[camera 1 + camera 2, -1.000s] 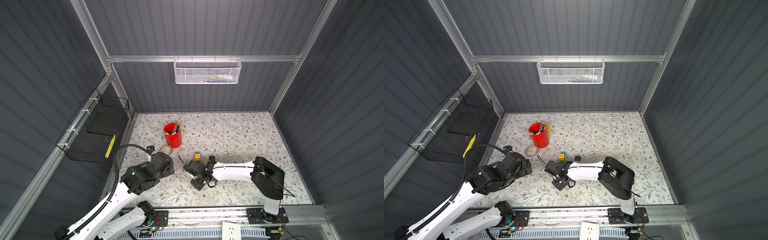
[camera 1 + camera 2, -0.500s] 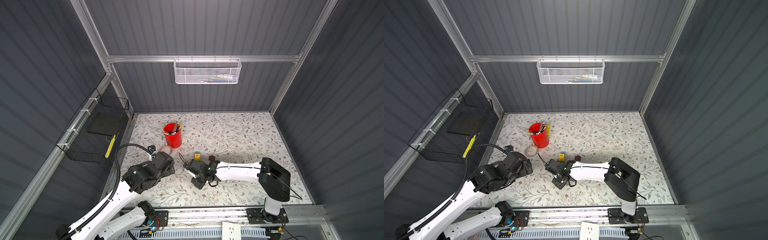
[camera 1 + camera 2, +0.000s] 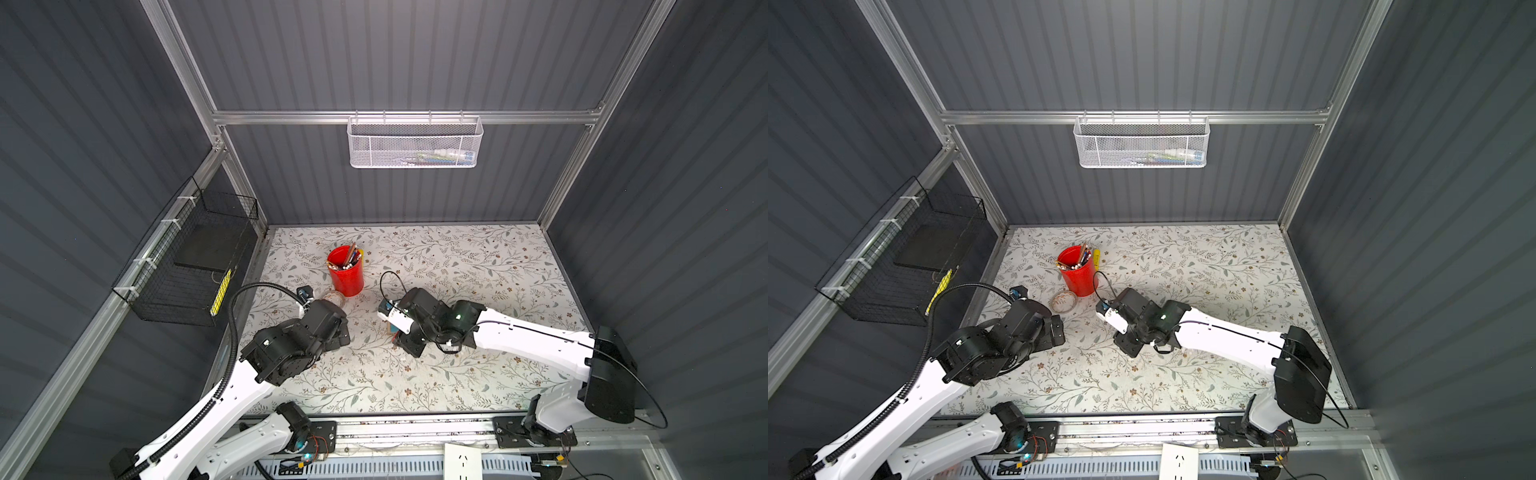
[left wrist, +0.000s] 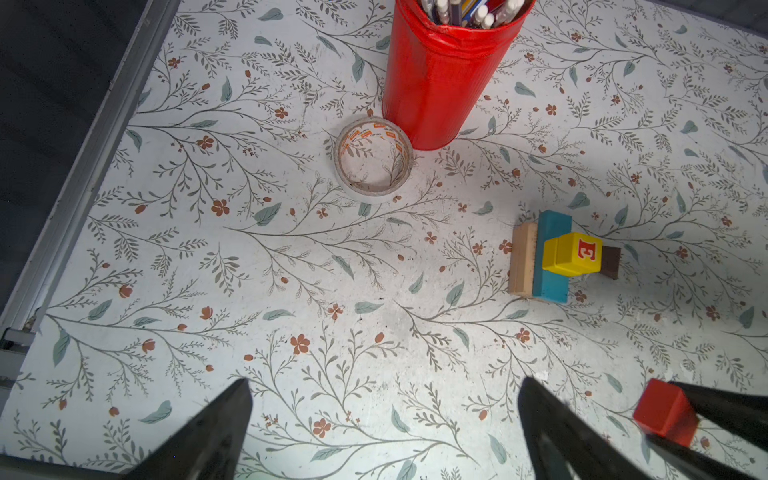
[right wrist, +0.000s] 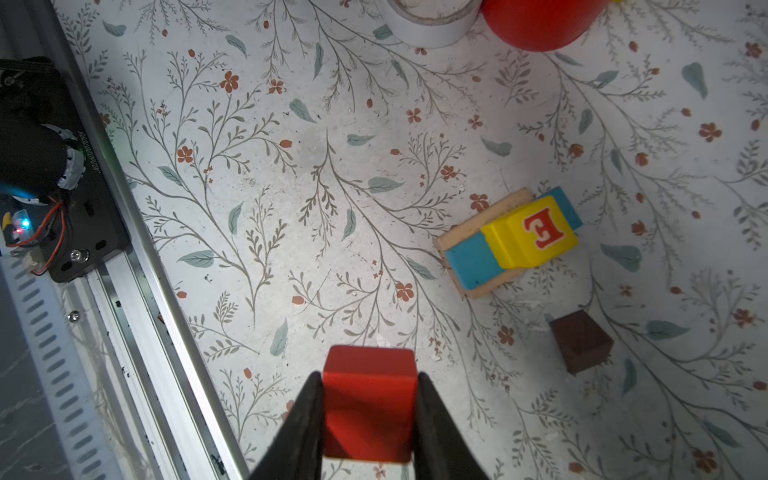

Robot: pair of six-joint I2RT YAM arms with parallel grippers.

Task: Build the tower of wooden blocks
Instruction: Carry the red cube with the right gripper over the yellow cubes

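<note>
Right wrist view: my right gripper pinches a red cube between its two black fingers, one pressed flat against each side. Beyond the cube, on the floral table, stands the tower. It has a tan plank at the bottom, a blue plank lying on it, and a yellow cube on the blue plank. The yellow cube has a red letter E on its upper face. A yellow ledge shows under that cube, and I cannot tell whether it is a second cube. A dark brown roof-shaped piece lies on the table near the tower, apart from it, on the tower's right side. The red cube is held on the near side of the tower and touches none of its blocks.

Left wrist view: my left gripper is spread wide, with nothing but bare table between its fingers. A clear tape ring lies flat just beside the foot of a red cup full of pencils.

In both top views my right arm reaches from the near right corner toward the middle of the table. Its wrist covers most of the tower, which sits just near and right of the red cup. My left arm hangs over the left side of the table, on the near side of the tape ring.
</note>
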